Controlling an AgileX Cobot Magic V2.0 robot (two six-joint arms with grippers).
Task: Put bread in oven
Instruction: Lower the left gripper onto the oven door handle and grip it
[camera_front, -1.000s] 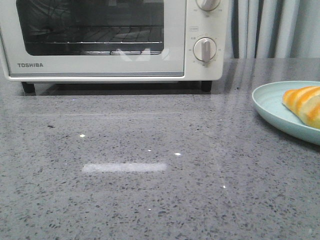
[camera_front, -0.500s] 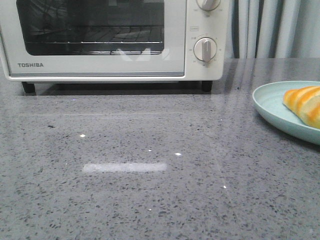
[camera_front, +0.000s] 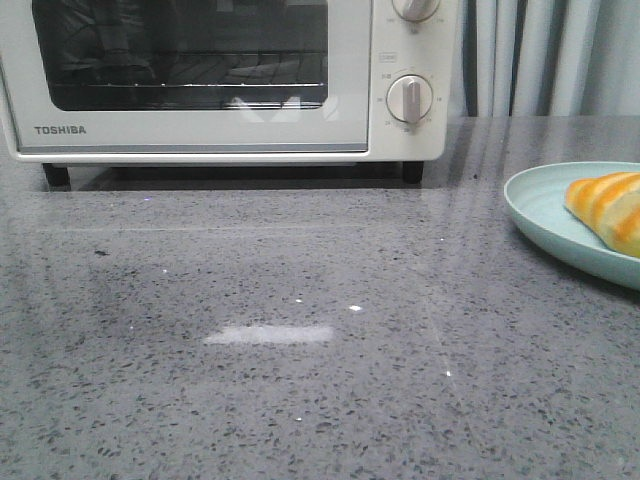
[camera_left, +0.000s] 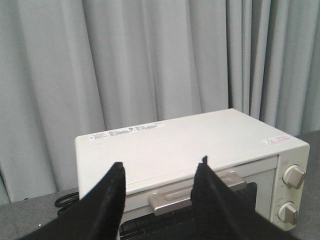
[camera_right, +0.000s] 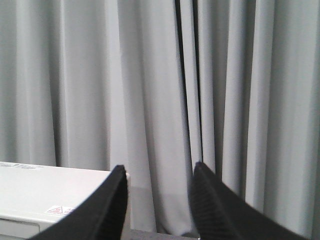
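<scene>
On the grey speckled counter (camera_front: 300, 380), the oven (camera_front: 200, 80) sits at 11 o'clock in the front view, door shut, wire rack visible through the glass. Grey curtain (camera_right: 150, 90) behind everything.

Pale blue plate (camera_front: 545, 215) at 3 o'clock, well apart from the oven. The bread (camera_front: 608, 208) lies on it, partly cut off by the frame edge.

Neither arm shows in the front view. Left gripper (camera_left: 159, 192): fingers spread, nothing between them, held above and in front of the oven, with the door handle (camera_left: 195, 194) showing in the gap. Right gripper (camera_right: 159, 192): also spread and empty, facing the curtain, only an oven top corner in its view; bread not in sight from that wrist.

Step, as I read it: pre-open. Nothing grasped, door closed.

Next move probably calls for:
- left gripper down onto the door handle, close on it, pull the door down
- right gripper swings toward the plate at 3 o'clock, takes the bread across its middle
- door has to be fully down before the bread goes onto the rack
</scene>
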